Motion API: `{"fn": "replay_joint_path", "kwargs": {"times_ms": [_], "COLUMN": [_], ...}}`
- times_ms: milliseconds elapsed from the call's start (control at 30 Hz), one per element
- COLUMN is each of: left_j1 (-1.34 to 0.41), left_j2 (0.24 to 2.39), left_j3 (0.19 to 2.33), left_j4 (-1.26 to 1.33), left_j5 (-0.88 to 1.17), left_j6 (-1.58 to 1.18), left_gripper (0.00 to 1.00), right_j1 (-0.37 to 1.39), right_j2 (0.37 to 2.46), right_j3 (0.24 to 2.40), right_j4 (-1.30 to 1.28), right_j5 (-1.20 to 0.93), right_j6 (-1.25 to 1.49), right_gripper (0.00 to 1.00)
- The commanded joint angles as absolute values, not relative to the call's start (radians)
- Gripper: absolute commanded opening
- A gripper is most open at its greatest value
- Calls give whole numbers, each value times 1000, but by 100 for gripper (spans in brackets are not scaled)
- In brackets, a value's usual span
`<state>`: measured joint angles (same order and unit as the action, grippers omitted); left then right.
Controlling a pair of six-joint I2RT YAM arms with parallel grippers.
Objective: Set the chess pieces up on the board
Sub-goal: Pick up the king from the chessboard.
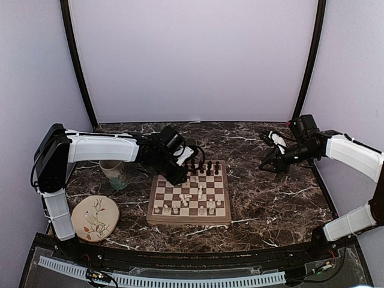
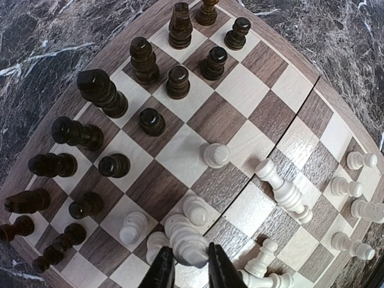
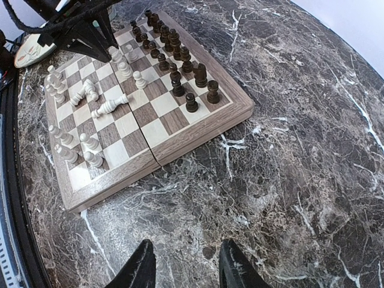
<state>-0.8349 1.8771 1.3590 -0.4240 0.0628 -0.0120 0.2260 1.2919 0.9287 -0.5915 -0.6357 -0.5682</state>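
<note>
Left gripper (image 2: 189, 252) straddled white piece (image 2: 183, 234) on left part of board (image 2: 228, 114); you couldn't tell whether clamped. Right gripper (image 3: 187, 246) gaped empty over table (image 3: 288, 150), right of board. Piece likely light, hard, slick, tippy: you'd pinch waist gently.

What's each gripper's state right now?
Left gripper: jaws flank a white chess piece; grip cannot be told.
Right gripper: open, holding nothing.

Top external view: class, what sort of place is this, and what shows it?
Probably a robot test booth, not a home: plain pale walls close in a marble-patterned table, with two robot arms flanking a chessboard.
</note>
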Motion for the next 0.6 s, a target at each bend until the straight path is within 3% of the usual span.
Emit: {"fn": "replay_joint_path", "kwargs": {"times_ms": [0, 133, 267, 567], "left_j1": [-842, -843, -845, -848], "left_j2": [1882, 1884, 1887, 1902], "left_j3": [1387, 1388, 1389, 1393], "left_j4": [-426, -425, -421, -403], "left_j5": [75, 69, 63, 49], "left_j6": [-5, -6, -6, -5], "left_gripper": [21, 21, 29, 30], "right_j1": [221, 221, 221, 220], "right_j2": [1299, 1302, 1302, 1310], "right_j3": [927, 927, 927, 928], "right_j4": [-593, -594, -597, -600], "right_j5": [-645, -645, -646, -648], "right_j6": [-580, -582, -583, -587], "right_gripper": [37, 37, 37, 36]}}
